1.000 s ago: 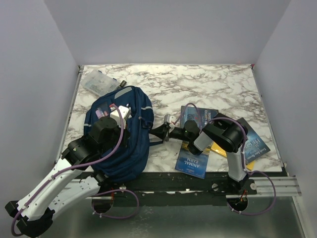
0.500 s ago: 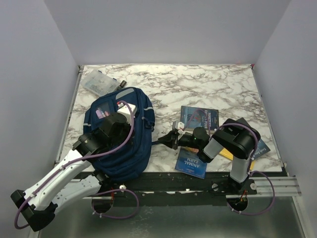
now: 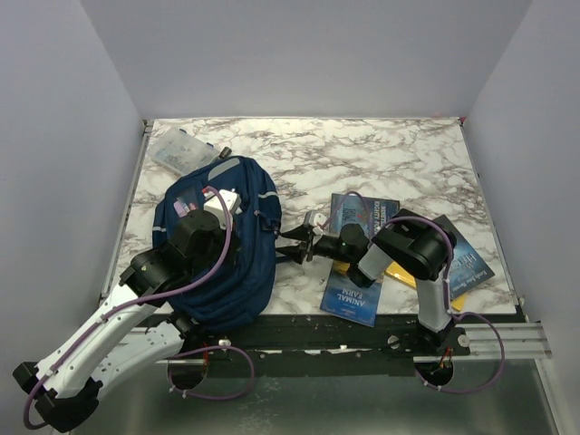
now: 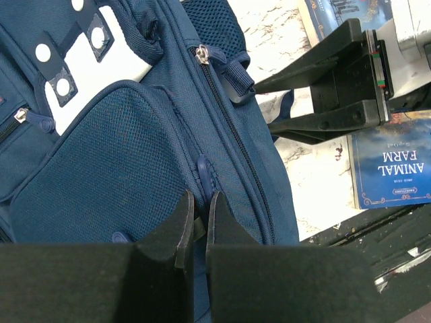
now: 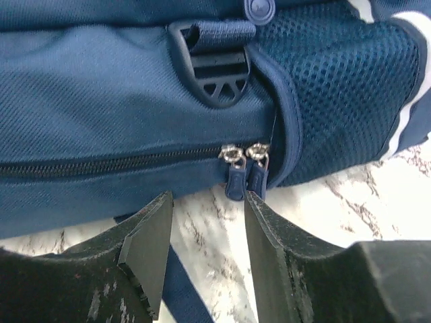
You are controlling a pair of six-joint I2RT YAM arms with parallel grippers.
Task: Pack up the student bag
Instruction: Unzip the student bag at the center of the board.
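The student bag [image 3: 227,263], a navy-blue backpack, lies on the left of the marble table with its top pocket open. My left gripper [image 3: 220,207] rests on the bag's upper part. In the left wrist view its jaws [image 4: 200,196] are shut on a blue zipper pull [image 4: 204,172] of the bag [image 4: 121,155]. My right gripper [image 3: 294,245] points at the bag's right side. In the right wrist view it [image 5: 207,198] stands open just in front of two zipper pulls [image 5: 237,179], with bare table and a blue bag strap between its fingers. The same open gripper [image 4: 266,108] shows beside the bag.
A book titled Animal Farm [image 3: 352,294] lies by the near edge under the right arm. Two more blue books [image 3: 364,211] [image 3: 467,263] and a yellow item [image 3: 403,275] lie to the right. A clear plastic box [image 3: 178,149] stands at the back left.
My right gripper has opened and come back leftward against the bag's side after pulling away. The left arm shifted a little and returned, its jaws staying shut.
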